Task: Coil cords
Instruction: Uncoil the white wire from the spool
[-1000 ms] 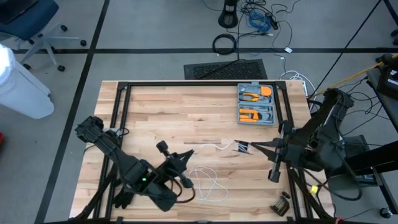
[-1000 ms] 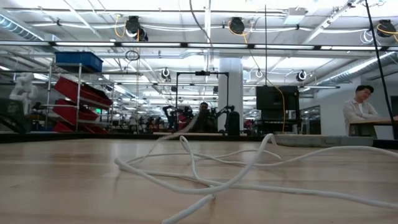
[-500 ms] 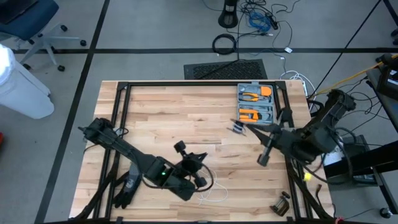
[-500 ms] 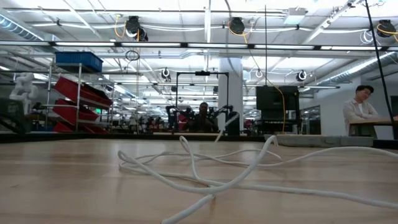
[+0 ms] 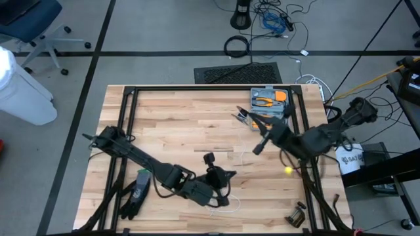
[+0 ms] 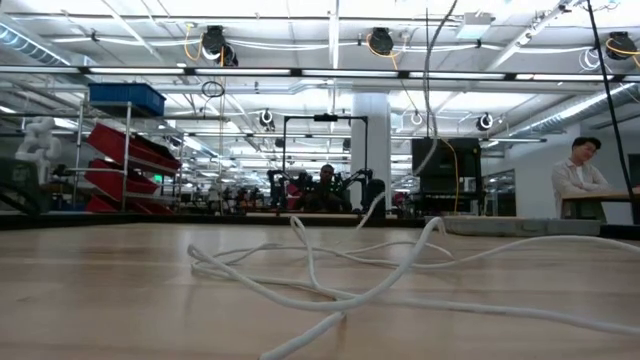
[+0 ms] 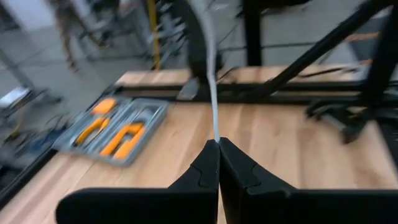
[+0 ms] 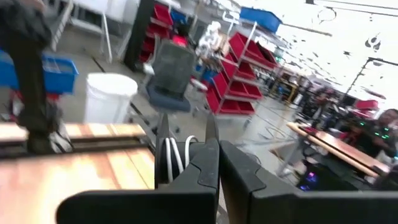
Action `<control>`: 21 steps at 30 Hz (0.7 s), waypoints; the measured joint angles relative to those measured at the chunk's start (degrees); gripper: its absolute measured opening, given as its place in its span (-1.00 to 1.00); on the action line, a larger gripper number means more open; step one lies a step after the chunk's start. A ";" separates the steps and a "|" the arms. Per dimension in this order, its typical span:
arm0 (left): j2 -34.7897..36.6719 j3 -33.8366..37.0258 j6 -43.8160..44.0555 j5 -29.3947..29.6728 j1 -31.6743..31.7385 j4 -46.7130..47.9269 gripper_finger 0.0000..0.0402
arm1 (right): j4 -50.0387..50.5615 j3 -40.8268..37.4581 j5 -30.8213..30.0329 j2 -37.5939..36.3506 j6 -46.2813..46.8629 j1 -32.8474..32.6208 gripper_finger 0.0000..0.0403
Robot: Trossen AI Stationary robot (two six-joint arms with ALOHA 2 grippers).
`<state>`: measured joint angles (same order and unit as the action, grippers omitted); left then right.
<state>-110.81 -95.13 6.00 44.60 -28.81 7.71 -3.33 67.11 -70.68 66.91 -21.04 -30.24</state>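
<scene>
Two arms over a wooden table (image 5: 170, 124), both clamped on one white cord (image 6: 330, 290). Left gripper (image 5: 220, 178) is raised near the table's front edge, a bit left of centre, fingers (image 7: 205, 171) pressed together pinching the cord, which runs taut away from the tips in the left wrist view toward the far side. Loose loops of the cord lie on the wood just beside and in front of that gripper, spread in a slack tangle in the low view. Right gripper (image 5: 244, 118) is raised over the right-centre of the table, just beside the grey tool case (image 5: 270, 110) with orange tools, fingers (image 8: 205, 163) closed tight on the cord's wound dark-and-white end, white loops sticking up past the tips in the right wrist view. Small yellow piece hangs on the right arm's cable. Person (image 6: 578, 172) stands far back at the right in the low view
</scene>
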 joint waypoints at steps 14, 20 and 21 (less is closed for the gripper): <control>3.28 0.00 -20.89 -1.15 -5.12 -16.00 -0.99 | 25.15 0.00 7.20 2.41 23.72 2.90 -1.00; 7.76 -0.04 -26.53 13.42 -8.33 -13.17 -0.99 | 30.77 0.00 12.38 2.41 29.54 2.17 -1.00; 8.60 -0.04 -26.58 15.65 -8.64 -12.24 -0.99 | 31.01 0.00 13.60 2.34 29.82 2.14 -1.00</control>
<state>-102.21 -95.18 -20.58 60.25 -37.45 -4.53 27.68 67.11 -57.08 69.26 8.79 -28.10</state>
